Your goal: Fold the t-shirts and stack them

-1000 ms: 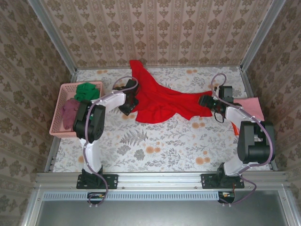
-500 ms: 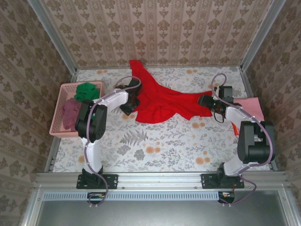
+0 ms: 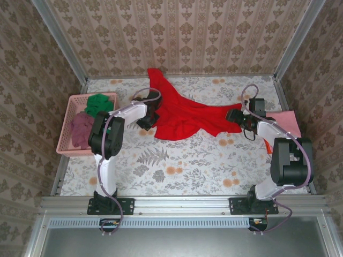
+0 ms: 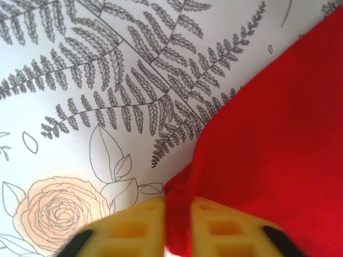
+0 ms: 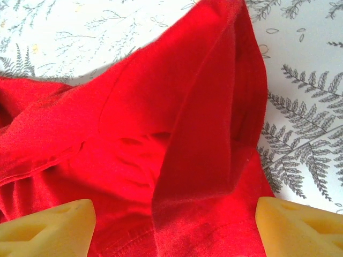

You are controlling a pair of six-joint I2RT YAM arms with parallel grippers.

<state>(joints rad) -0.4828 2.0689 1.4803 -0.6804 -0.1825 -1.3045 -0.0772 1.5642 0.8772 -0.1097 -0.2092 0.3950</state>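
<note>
At the far left, a pink basket (image 3: 64, 135) is holding 2 shirts, a green t-shirt (image 3: 99, 103) and a maroon t-shirt (image 3: 80, 127). The left gripper (image 4: 178, 209) is pinching the left edge of the red t-shirt (image 3: 182, 115), its jaws pressing together on a fold of cloth. That shirt is lying crumpled across the far middle of the table (image 3: 177, 166). The right gripper (image 5: 177, 217) is standing spread wide, straddling the shirt's right end. A pink t-shirt (image 3: 288, 122) is lying flat at the far right.
</note>
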